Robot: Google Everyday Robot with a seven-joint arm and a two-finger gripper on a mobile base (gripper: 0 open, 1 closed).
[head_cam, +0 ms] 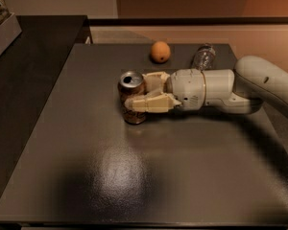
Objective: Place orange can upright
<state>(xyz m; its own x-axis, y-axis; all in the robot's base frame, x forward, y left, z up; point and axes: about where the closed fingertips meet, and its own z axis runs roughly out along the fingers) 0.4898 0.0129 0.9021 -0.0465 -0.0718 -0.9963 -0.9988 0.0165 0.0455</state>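
You have the can (129, 91) standing upright on the table (86, 176), a little above and left of the frame's centre, its silver top facing up. Your gripper (136, 91) reaches in from the right with its jaws opening around the can. The near finger (151, 103) crosses the can's front and hides a band of its print. The far finger (156, 79) sits behind the can's right side, where contact is hard to make out. Your arm (259, 80) is cut off at the right edge. Behind it, the bottle (203, 56) is partly hidden. An orange (160, 51) sits to the bottle's left.
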